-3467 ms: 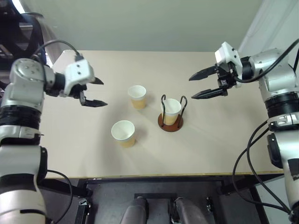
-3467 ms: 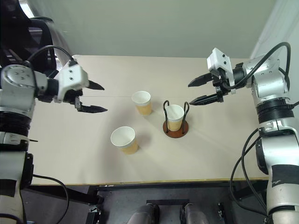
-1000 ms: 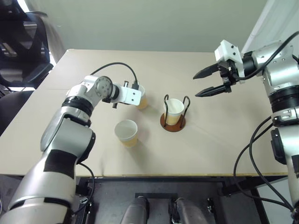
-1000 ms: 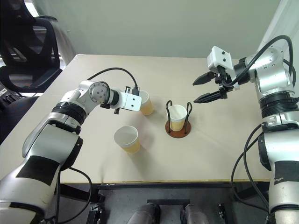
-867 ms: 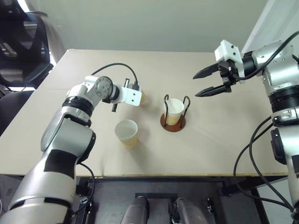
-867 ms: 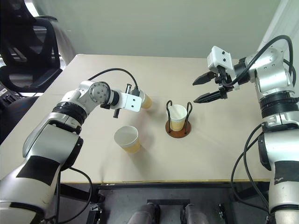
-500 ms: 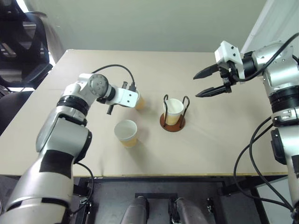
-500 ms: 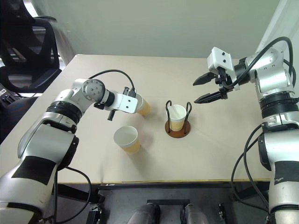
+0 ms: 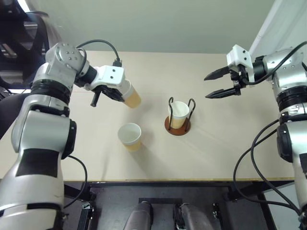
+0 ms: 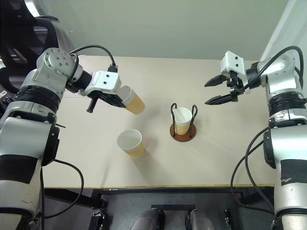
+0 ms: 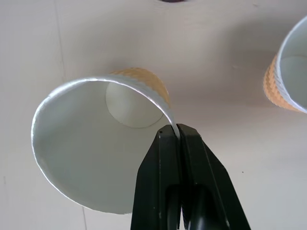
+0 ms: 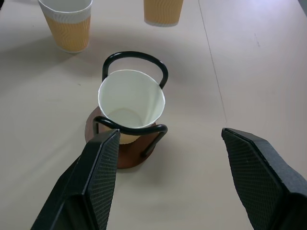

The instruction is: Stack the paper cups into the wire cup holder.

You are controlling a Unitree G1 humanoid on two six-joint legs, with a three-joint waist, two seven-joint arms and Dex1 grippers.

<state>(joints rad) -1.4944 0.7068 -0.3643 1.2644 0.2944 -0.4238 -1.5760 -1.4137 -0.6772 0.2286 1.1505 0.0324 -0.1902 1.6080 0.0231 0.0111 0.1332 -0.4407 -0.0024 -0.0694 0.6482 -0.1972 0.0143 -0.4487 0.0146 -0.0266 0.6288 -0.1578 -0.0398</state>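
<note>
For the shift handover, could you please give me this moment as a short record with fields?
held cup: tilted in the air above the table, rim pinched by the left gripper, cup body at
left gripper: shut on the cup's rim
right gripper: open, empty, up in the air beyond the holder
holder: on the table, one cup seated between its wire loops
loose cup: upright on the table, apart from the holder
cups stacked: none of three

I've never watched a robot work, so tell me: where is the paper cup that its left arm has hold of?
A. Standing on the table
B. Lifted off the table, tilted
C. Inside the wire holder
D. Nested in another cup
B: the left gripper pinches the held cup's rim, tilted above the table.
</note>
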